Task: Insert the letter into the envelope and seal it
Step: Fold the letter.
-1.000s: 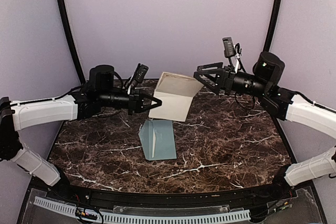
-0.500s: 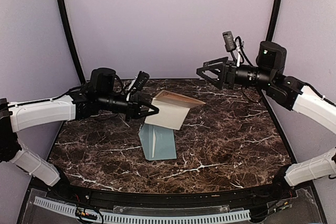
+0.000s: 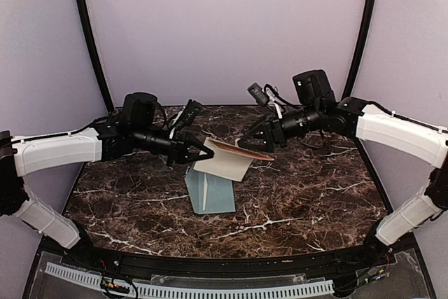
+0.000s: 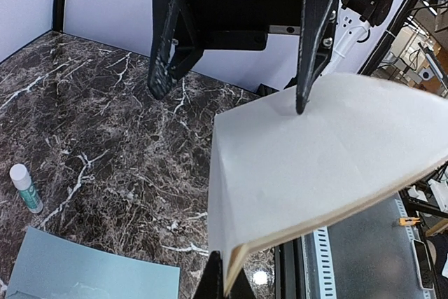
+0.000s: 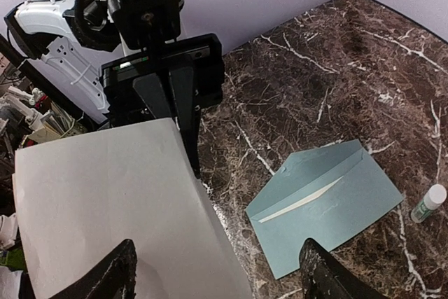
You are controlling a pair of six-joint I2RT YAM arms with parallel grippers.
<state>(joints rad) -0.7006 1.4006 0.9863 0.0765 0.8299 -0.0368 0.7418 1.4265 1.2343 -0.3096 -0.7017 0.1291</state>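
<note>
Now lower: right tool (image 3: 256,143) at letter (image 3: 222,164).

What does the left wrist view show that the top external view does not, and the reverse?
Only the left wrist view shows the whole glue stick. Only the top external view shows the left arm itself. Both show the envelope, and the folded letter pinched in the shut left gripper, with the open right gripper at its far edge.
</note>
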